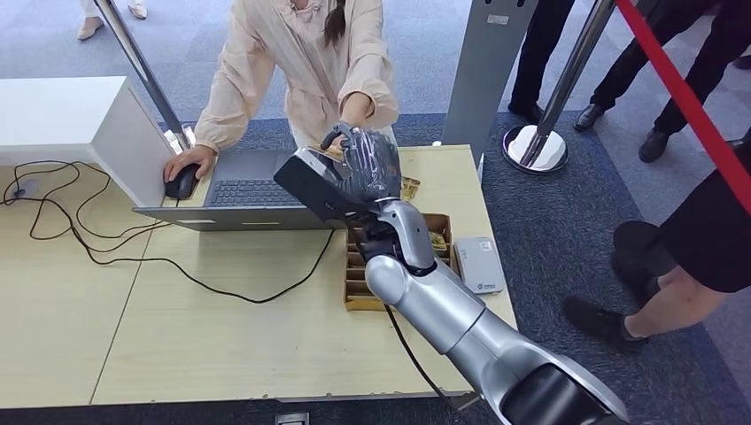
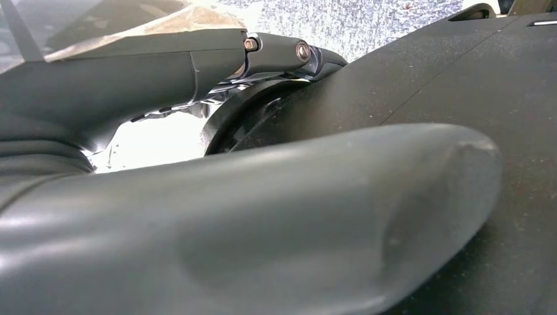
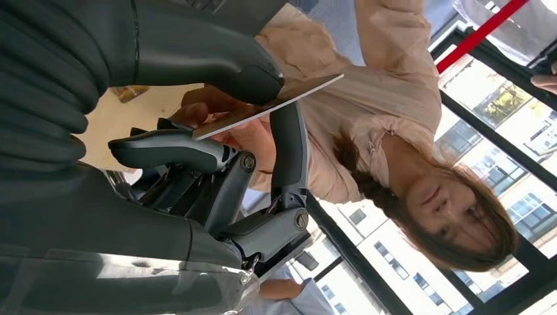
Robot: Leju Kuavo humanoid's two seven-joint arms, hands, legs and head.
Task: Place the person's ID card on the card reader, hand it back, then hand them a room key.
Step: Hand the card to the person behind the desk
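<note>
We see our right hand (image 3: pixel 197 151) raised over the desk (image 1: pixel 221 328), its fingers (image 3: pixel 289 141) and thumb pinching the ID card (image 3: pixel 276 105), with the person's hand (image 3: pixel 223 128) touching the card just beyond them, while our left hand (image 2: pixel 249 216) shows too little to tell.

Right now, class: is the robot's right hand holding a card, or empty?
Holding. In the right wrist view the right hand pinches a thin card between thumb and fingers, raised toward the person.
</note>
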